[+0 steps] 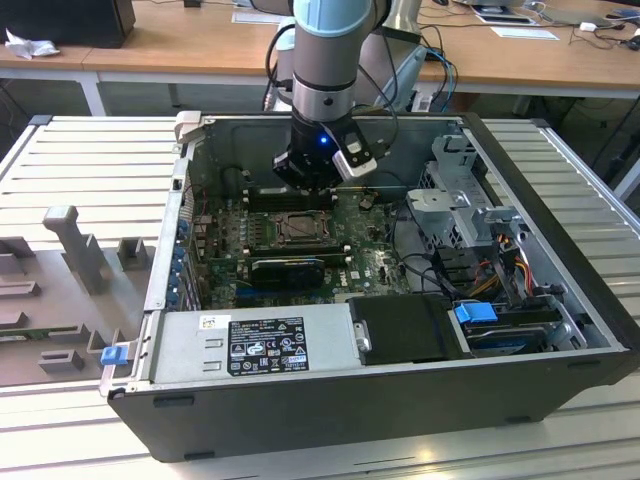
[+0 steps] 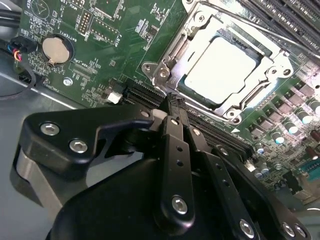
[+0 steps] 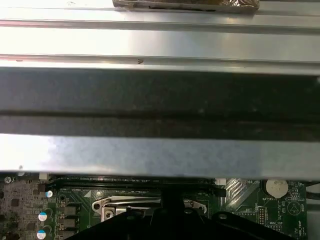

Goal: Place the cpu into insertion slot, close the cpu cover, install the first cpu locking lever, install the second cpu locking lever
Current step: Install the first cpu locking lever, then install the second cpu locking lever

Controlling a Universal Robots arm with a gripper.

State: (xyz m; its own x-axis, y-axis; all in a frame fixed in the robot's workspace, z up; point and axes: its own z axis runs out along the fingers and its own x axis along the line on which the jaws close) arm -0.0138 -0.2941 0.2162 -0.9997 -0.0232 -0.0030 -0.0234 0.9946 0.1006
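The tool (image 2: 172, 102) hangs with its fingers (image 2: 176, 145) pressed together and empty, tips just beside the insertion slot (image 2: 227, 70). The cpu (image 2: 220, 70) lies in that slot, and the cpu cover (image 2: 197, 30) seems closed around it. A coin battery (image 2: 54, 49) sits on the green motherboard (image 2: 115, 45), well apart from the slot.

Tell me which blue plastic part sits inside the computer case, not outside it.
The larger blue clip on the drive bay, at the exterior view's right, beside the black box. The smaller blue tab sticks out past the case's corner, at the exterior view's left.
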